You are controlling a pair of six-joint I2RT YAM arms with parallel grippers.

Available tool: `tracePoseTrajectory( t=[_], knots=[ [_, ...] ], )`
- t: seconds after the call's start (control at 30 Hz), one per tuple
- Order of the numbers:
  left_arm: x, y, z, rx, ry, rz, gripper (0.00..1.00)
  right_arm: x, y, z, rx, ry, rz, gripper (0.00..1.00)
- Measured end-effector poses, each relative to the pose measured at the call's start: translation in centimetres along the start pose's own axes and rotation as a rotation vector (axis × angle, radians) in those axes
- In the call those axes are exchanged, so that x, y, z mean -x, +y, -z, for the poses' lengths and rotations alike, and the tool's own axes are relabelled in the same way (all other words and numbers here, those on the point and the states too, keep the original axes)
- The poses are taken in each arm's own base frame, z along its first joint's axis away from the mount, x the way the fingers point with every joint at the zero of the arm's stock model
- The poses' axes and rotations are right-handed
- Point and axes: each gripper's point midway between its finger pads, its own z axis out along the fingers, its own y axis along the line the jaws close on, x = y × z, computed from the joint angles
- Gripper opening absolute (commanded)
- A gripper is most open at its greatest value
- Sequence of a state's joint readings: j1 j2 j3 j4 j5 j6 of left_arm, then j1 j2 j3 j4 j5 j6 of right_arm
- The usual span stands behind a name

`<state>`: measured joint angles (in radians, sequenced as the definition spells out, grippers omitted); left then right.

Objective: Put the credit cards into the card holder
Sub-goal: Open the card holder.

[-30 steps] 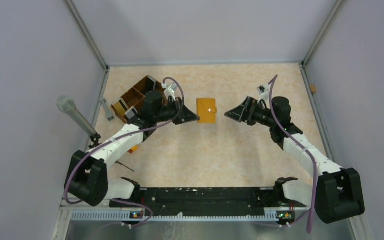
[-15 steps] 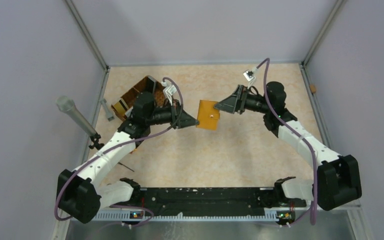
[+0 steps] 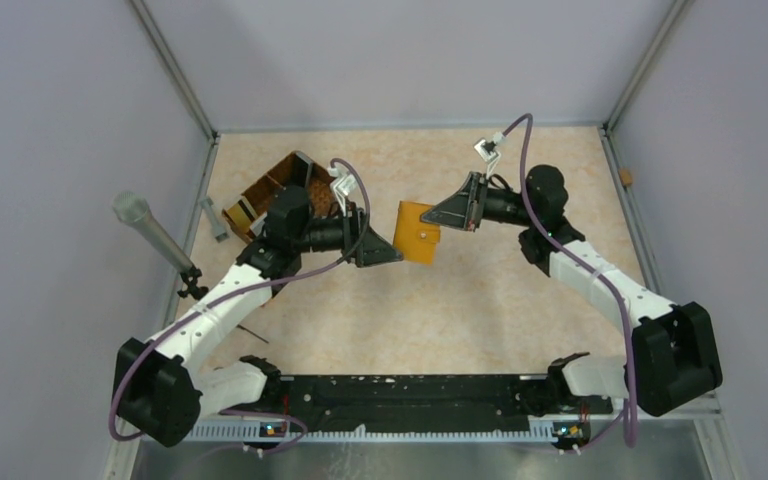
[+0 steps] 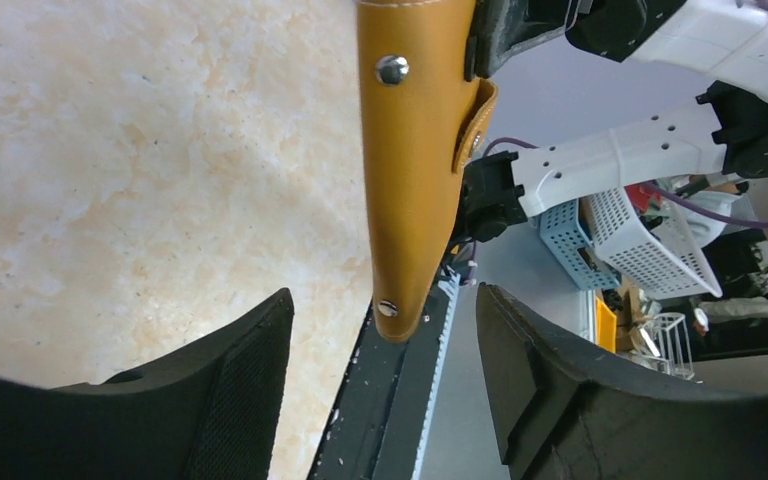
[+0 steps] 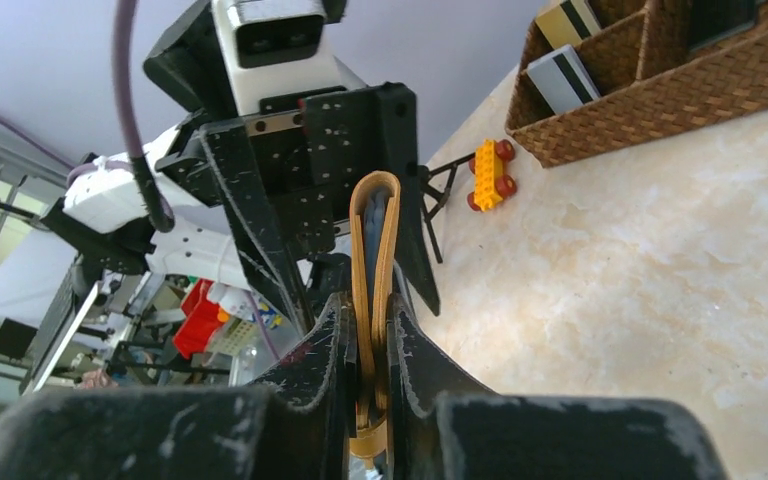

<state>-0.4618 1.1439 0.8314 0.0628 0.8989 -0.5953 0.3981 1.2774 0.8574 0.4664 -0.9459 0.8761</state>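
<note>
Bare beige marbled tabletop [image 3: 460,310] lies open across the near middle and right. The mustard-orange folding wallet [image 3: 418,235] (pinched by the right gripper [image 3: 434,216]) blocks the centre, at the mouth of the left gripper [image 3: 396,255] with its parted jaws; a brown woven basket [image 3: 260,195] crowds the far left.

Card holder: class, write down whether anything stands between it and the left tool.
Nothing visible does. The card holder, pinched in the right tool, has its free end between the open fingers of the left tool, with a gap on each side.
</note>
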Motion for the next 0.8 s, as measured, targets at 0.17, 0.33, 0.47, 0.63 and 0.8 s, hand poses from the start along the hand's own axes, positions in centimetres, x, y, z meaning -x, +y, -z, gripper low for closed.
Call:
tracePoseTrajectory(
  t=[0.17,0.33,0.47,0.63,0.8],
  knots=[
    [0.0,-0.2,-0.3,-0.037,-0.010,0.030,0.53,-0.7,1.2,-0.2,0.057,0.026,0.022,0.00],
    [0.3,-0.9,-0.7,-0.095,-0.012,0.047,0.42,-1.5,2.2,-0.4,0.104,0.054,0.044,0.00],
    [0.9,-2.1,-0.7,-0.150,-0.022,0.033,0.26,-1.9,2.6,-0.3,0.121,0.074,0.047,0.00],
    [0.9,-3.0,-0.5,-0.186,-0.009,0.027,0.00,-2.3,2.6,-0.4,0.126,0.089,0.050,0.41],
    [0.5,-2.1,-0.3,-0.104,0.051,0.031,0.00,-2.5,1.1,-0.4,0.025,0.109,0.067,0.66]
  ],
)
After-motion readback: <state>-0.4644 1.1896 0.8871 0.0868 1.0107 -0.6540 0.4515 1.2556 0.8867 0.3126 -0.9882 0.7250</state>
